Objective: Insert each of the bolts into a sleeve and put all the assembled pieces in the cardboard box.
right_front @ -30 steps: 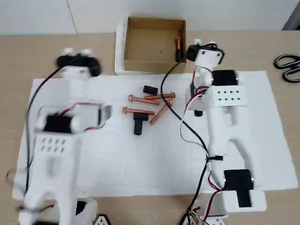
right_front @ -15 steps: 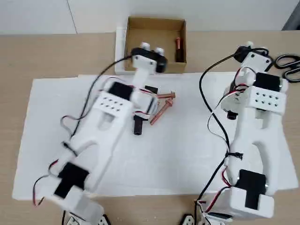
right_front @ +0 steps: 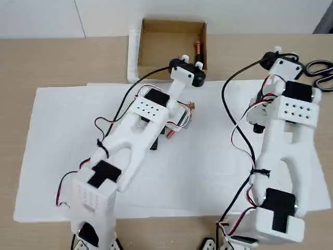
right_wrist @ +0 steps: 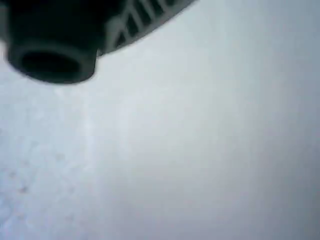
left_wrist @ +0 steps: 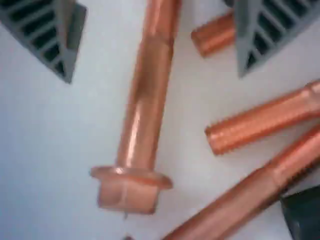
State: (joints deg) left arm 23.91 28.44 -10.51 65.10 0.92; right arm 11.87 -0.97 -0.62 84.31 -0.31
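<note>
My left gripper (left_wrist: 156,72) hangs open just above the loose copper bolts, its grey fingertips (left_wrist: 65,60) on either side of one bolt's shaft (left_wrist: 145,110). Other bolts (left_wrist: 265,120) lie beside it, with a black sleeve (left_wrist: 305,215) at the corner. In the high view this gripper (right_front: 179,119) is over the bolt pile (right_front: 188,106) in the middle of the white sheet. My right gripper (right_front: 256,126) is at the right, shut on a black sleeve (right_wrist: 50,50) held above the sheet. The cardboard box (right_front: 156,49) at the back holds one assembled piece (right_front: 198,51).
Scissors (right_front: 321,73) lie at the far right on the wooden table. A white foam strip (right_front: 132,57) lines the box's left side. Another black sleeve (right_front: 153,146) peeks out beside the left arm. The white sheet (right_front: 62,135) is bare at its left and front.
The left arm swung from the left side to over the bolts and dropped close to them. The right arm left its place just right of the bolts for the right side, then stayed nearly still.
</note>
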